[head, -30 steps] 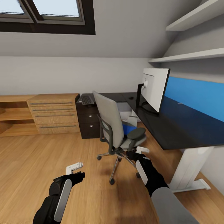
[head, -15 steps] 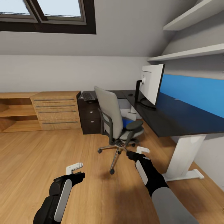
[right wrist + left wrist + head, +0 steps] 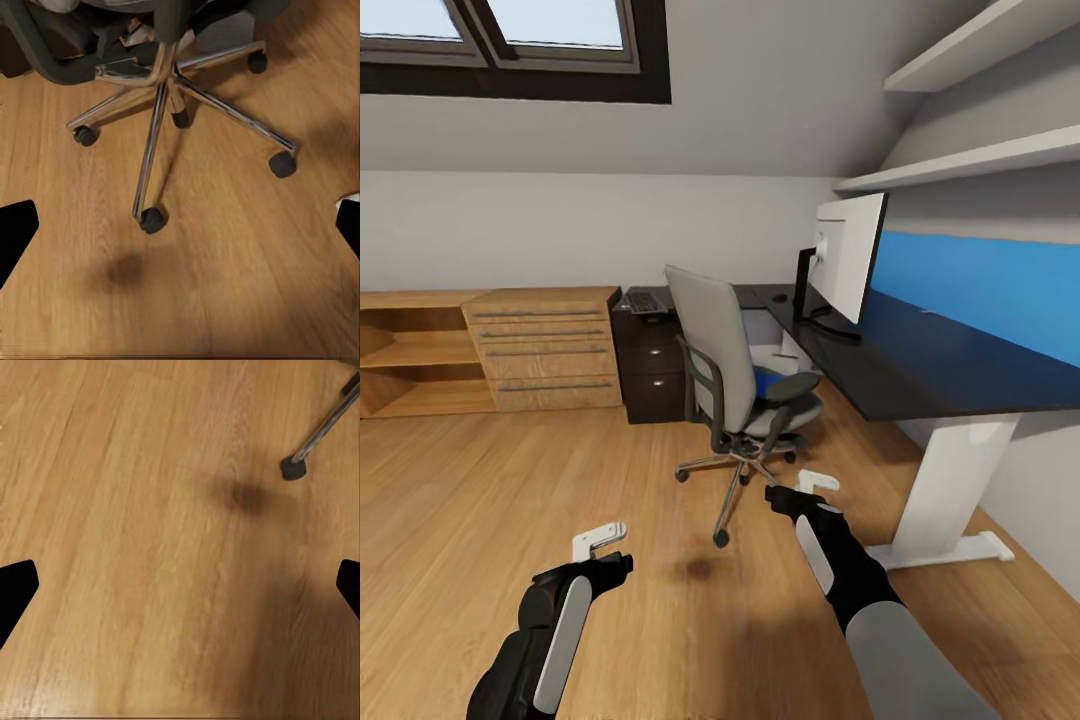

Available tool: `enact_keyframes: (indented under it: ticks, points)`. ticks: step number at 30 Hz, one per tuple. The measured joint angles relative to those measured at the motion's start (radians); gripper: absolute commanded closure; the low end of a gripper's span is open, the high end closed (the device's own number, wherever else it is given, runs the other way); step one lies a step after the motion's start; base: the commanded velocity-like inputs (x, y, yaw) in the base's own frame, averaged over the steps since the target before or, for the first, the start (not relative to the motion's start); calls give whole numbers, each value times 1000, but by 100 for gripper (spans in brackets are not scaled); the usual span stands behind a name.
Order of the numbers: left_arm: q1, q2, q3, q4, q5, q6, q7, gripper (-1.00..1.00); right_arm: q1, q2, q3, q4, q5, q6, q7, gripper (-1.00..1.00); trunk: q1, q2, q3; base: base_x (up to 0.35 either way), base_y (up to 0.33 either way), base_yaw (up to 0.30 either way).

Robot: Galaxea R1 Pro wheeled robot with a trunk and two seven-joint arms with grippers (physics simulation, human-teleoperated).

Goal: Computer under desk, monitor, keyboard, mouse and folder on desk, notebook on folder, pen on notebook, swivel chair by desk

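The grey swivel chair (image 3: 732,372) stands on the wood floor in front of the black desk (image 3: 930,365), its back turned to me. The blue folder (image 3: 766,382) lies on its seat. On the desk the monitor (image 3: 848,256) stands edge-on, and the keyboard (image 3: 647,300) lies on the desk's far left part above the drawers. A light grey box, maybe the computer (image 3: 774,354), shows under the desk behind the chair. My left gripper (image 3: 600,541) (image 3: 180,589) hangs open over bare floor. My right gripper (image 3: 816,484) (image 3: 180,225) is open just short of the chair's chrome base (image 3: 166,75).
A light wooden drawer unit (image 3: 545,345) with open shelves stands along the back wall at left. A long blue panel (image 3: 980,290) runs behind the desk, white shelves (image 3: 960,165) above it. The desk's white leg (image 3: 945,490) stands at right. One chair caster (image 3: 294,467) shows near the left gripper.
The whole picture has shifted: the camera has drawn back a little, so chair and desk look smaller and farther. Both arms keep the same pose, and the things have not moved.
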Motion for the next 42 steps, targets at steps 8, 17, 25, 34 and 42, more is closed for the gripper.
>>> enact_keyframes:
  ticks: [8,17,25,34,42]
  points:
    - [0,-2,-4,16,-2,-3,0,-100,0,1,1,0,1,-11,-2,-100,31,-56,-27,-225,-181,198]
    - [0,-2,-33,20,-1,-4,-1,-100,0,1,1,4,5,-13,-2,-100,65,-119,-63,-148,-230,190]
    - [0,2,-34,80,-1,-6,-9,-100,0,-2,2,1,9,-19,0,-100,65,-119,-63,-2,-4,5]
    - [0,-5,-61,122,0,-49,-15,-100,-7,-23,-25,34,45,-99,-29,-100,65,-119,-63,0,0,0]
    - [0,8,-17,77,1,-26,-15,-100,2,-48,-56,16,12,-88,2,-100,64,-119,-63,186,0,0]
